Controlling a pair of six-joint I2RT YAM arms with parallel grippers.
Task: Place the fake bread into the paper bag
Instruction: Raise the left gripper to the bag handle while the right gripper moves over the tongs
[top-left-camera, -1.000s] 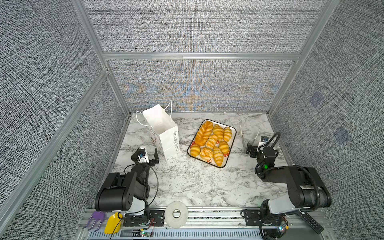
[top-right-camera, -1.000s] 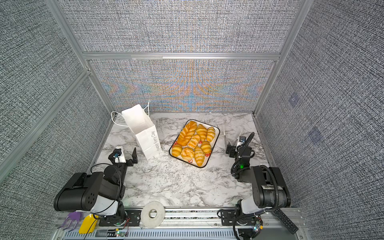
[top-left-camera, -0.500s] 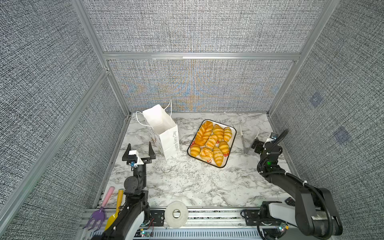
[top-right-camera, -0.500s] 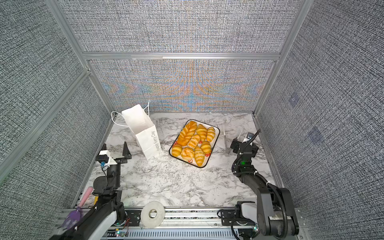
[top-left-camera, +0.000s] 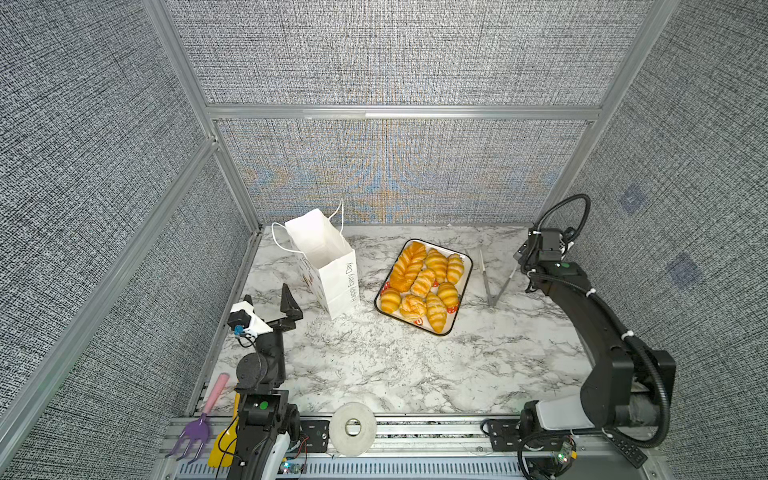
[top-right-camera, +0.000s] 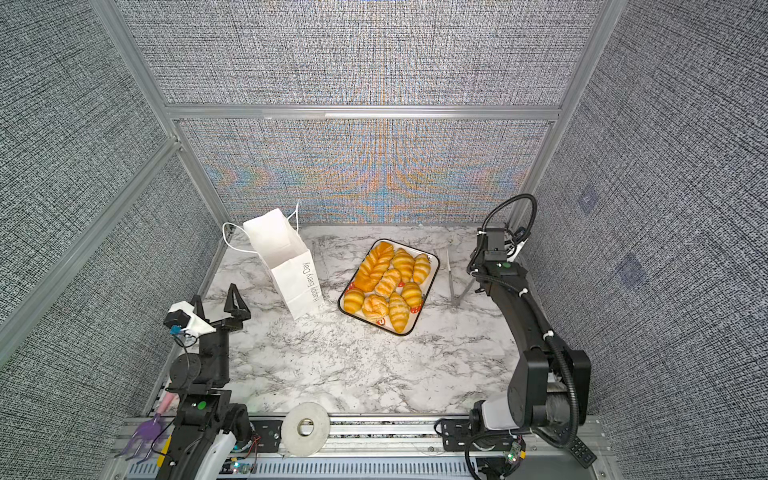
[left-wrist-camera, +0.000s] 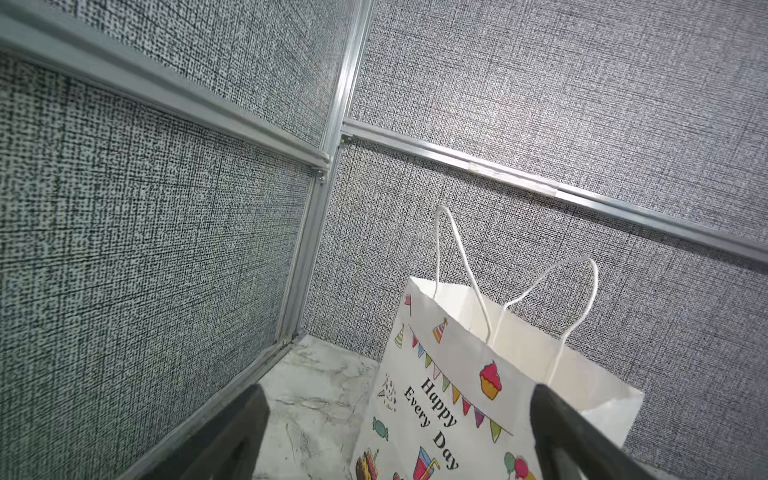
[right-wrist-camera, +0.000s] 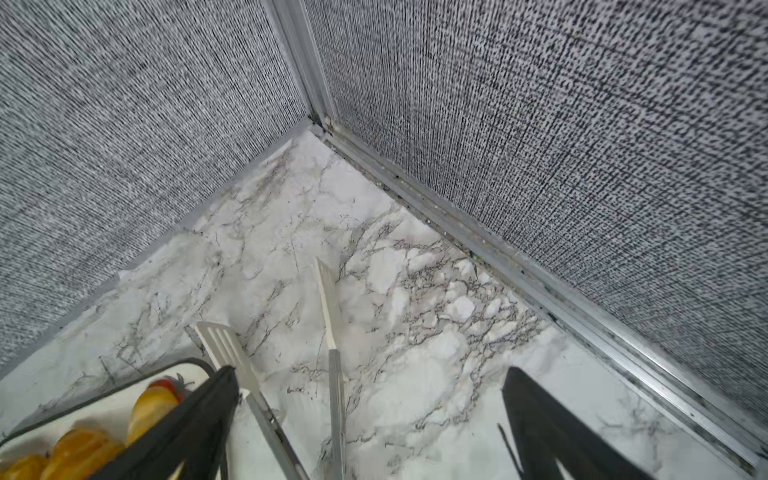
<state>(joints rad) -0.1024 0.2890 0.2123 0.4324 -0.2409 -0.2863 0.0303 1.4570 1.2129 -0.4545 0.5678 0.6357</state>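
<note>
Several glossy golden pieces of fake bread (top-left-camera: 424, 286) (top-right-camera: 388, 282) lie on a white black-rimmed tray (top-left-camera: 466, 261) (top-right-camera: 433, 261) mid-table; a few show at the edge of the right wrist view (right-wrist-camera: 75, 440). The white paper bag (top-left-camera: 328, 266) (top-right-camera: 291, 266) stands open, left of the tray. My left gripper (top-left-camera: 268, 301) (top-right-camera: 216, 301) is open, raised in front of the bag and apart from it; the bag's printed side (left-wrist-camera: 457, 374) shows low in its wrist view behind the gripper (left-wrist-camera: 397, 395). My right gripper (top-right-camera: 478, 262) (right-wrist-camera: 372, 374) is open above the table right of the tray, holding nothing.
Metal tongs (top-left-camera: 492, 282) (top-right-camera: 455, 286) (right-wrist-camera: 332, 332) lie spread on the marble under the right gripper. A tape roll (top-left-camera: 353, 428), a purple rake (top-left-camera: 195, 432) and a yellow scoop (top-left-camera: 222, 444) sit at the front rail. Fabric walls close in three sides.
Both arms have unfolded from their low rest pose. The left gripper rose and now faces the bag; the right gripper lifted and moved toward the back right corner, over the tongs.
</note>
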